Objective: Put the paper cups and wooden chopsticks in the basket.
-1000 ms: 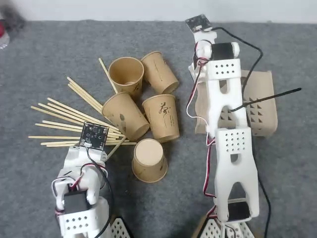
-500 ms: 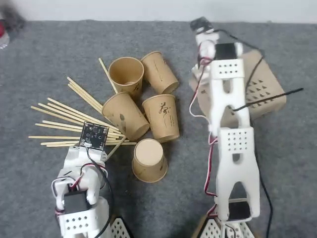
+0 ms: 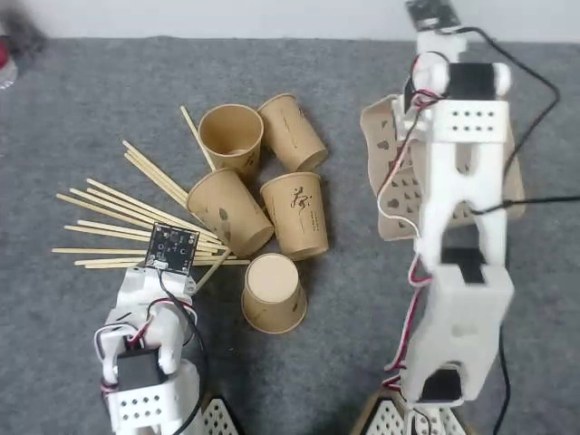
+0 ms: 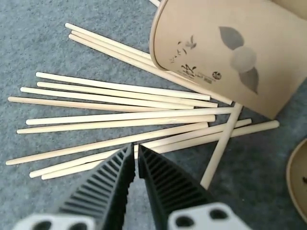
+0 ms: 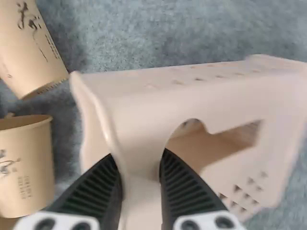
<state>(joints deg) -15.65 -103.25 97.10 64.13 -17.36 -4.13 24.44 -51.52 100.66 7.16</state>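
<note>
The right tool [image 5: 139, 162] is pinching the basket [image 5: 192, 100]. One jaw sits on each side of the wall, just below the arched handle cut-out. In the high view the basket [image 3: 388, 172] sits to the right of the cups, tipped so that its perforated wall faces up, and the right arm [image 3: 462, 208] covers most of it. It is not clear whether it touches the bench [image 3: 72, 109].

Five cups [image 3: 299, 215] are clustered on the bench between the chopsticks and the basket, and none is in the basket. Two of them [image 5: 21, 163] show just beside the basket's corner in the right wrist view.

The chopsticks [image 3: 118, 204] are fanned out on the bench to the left of the cups, and several ends run under the nearest cup [image 4: 230, 52]. One stick lies apart just left of the far-left cup.

The left tool [image 4: 135, 151] is pressed almost together, with only a thin slit between its jaws and nothing held. Its tips are over the near edge of the chopstick fan [image 4: 120, 103]. The left arm [image 3: 149, 362] is at the lower left of the high view.
</note>
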